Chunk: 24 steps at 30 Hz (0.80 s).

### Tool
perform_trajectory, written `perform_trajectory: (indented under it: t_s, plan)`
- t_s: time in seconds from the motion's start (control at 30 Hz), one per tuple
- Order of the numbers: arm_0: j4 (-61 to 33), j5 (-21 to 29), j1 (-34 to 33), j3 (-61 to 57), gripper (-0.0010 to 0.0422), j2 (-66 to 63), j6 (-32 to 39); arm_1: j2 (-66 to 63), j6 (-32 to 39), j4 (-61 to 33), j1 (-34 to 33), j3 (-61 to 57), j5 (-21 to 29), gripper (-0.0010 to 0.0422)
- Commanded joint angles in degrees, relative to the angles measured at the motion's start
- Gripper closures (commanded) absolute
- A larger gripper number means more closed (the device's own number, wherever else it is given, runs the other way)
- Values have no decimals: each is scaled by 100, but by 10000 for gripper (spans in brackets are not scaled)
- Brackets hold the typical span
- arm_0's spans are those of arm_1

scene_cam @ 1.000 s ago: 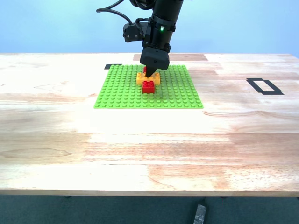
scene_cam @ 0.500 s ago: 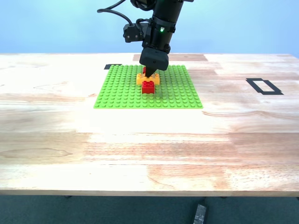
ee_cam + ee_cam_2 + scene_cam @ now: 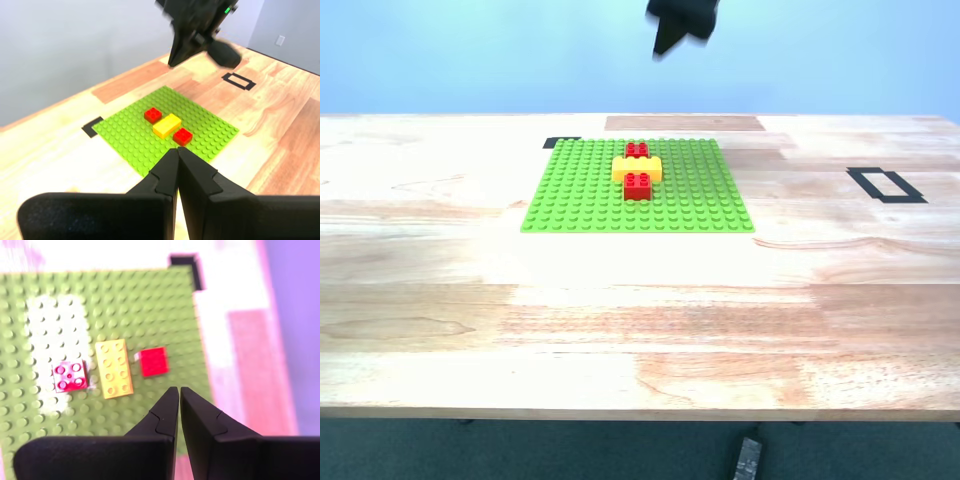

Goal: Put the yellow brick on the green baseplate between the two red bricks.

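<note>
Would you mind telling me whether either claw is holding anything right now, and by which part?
Nothing is held. My first gripper and my second gripper are both shut on nothing; the yellow brick sits free on the green baseplate.

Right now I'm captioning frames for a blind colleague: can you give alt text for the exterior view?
A yellow brick sits on a green baseplate between two red bricks, on a wooden table. A black gripper hangs blurred above, holding nothing.
</note>
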Motion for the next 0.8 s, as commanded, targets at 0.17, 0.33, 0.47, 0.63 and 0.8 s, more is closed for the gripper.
perform_trajectory:
  t_s: [0.17,0.33,0.47,0.63,0.8]
  plan:
    - [535,-11,2,-2,412,4,-197,-1591,599,273,-448,-466,-39,406]
    - [1121,-575,4,-2,413,-7,-529,-2911,1082,914,-859,-1453,-17,406]
    - [1445,-984,7,-7,412,-52,-584,-4113,1679,1655,-1147,-2605,273,406]
    - [2059,-1331,7,-184,413,-133,-935,-5740,2345,2782,-1537,-4273,586,406]
    - [2745,-1558,7,-678,413,-509,-1296,-7329,3283,3591,-1823,-5788,584,406]
